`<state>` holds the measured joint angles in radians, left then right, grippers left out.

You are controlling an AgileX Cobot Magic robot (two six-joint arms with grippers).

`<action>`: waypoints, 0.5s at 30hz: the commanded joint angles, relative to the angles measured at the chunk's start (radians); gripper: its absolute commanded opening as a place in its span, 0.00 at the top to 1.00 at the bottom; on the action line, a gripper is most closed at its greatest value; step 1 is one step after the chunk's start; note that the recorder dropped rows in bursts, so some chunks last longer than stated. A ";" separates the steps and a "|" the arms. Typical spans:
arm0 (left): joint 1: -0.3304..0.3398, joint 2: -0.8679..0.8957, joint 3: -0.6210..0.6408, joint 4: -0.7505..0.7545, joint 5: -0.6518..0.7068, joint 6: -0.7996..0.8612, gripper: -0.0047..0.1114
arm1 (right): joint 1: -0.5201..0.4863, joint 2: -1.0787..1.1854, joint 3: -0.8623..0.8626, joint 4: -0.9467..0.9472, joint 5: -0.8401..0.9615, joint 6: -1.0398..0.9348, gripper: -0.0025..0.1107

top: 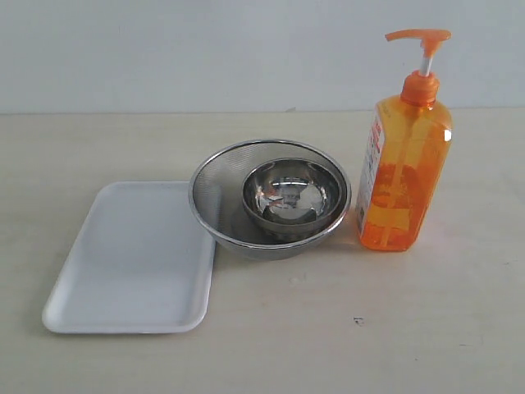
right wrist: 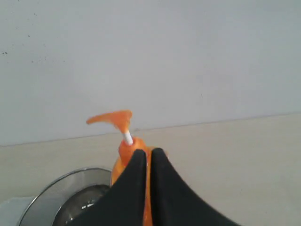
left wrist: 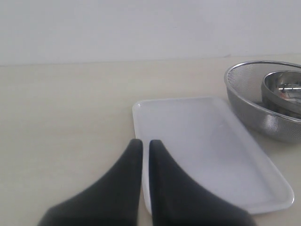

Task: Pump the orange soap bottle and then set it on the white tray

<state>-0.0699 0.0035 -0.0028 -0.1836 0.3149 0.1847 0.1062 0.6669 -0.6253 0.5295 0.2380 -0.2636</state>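
Note:
The orange soap bottle stands upright on the table at the right, its pump head raised on the white stem. The white tray lies flat at the left, with nothing on it. Neither gripper shows in the exterior view. In the left wrist view my left gripper is shut and holds nothing, its tips over the left edge of the white tray. In the right wrist view my right gripper is shut with nothing between its fingers, and the orange soap bottle stands beyond it, partly hidden by the fingers.
A steel mesh bowl with a smaller steel bowl inside sits between tray and bottle, touching the tray's right edge. The mesh bowl also shows in the left wrist view. A pale wall runs behind the table.

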 commanded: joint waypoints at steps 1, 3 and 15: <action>0.002 -0.003 0.003 0.000 0.000 0.004 0.92 | 0.062 -0.130 0.173 0.120 -0.074 -0.115 0.98; 0.002 -0.003 0.003 0.000 0.000 0.004 0.92 | 0.116 -0.171 0.212 0.141 -0.074 -0.115 0.98; 0.002 -0.003 0.003 0.000 0.000 0.004 0.92 | 0.377 -0.205 0.371 0.219 -0.268 -0.104 0.98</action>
<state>-0.0699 0.0035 -0.0028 -0.1836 0.3149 0.1847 0.4532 0.4648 -0.2944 0.7371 0.0546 -0.3648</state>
